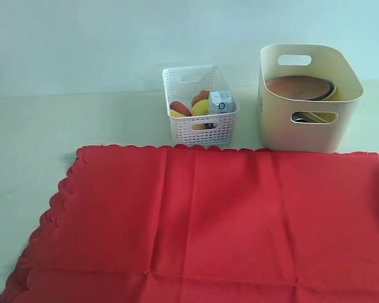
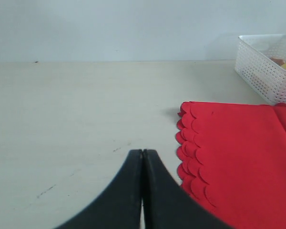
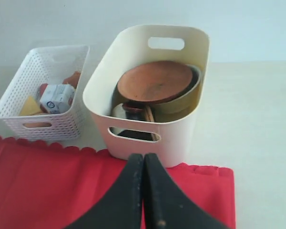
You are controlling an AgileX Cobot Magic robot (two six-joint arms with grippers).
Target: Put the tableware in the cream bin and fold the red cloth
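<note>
Lying spread out flat over the near part of the worktop, the red cloth is unfolded, with its scalloped edge running along the left side and the far side. Faint crease lines cross it, two running front to back and one running side to side close to the near edge.

Just behind its far edge, on the right, stands the cream bin; the cloth reaches the foot of the bin, though whether it slips under it cannot be told. Inside the bin a terracotta-brown plate lies tilted on top, resting in a pale greenish bowl. Darker pieces sit beneath them, seen partly through the oval handle cut-out, too hidden to name.

Left of the bin and apart from it stands a white lattice basket, also at the cloth's far edge, holding a small blue-white carton and yellow and red-orange food.

The left end effector is closed on nothing, its jaws pressed together over bare worktop just beside the cloth's scalloped edge. The right end effector is likewise closed and empty, held high, well short of the cloth's far edge and the bin.
</note>
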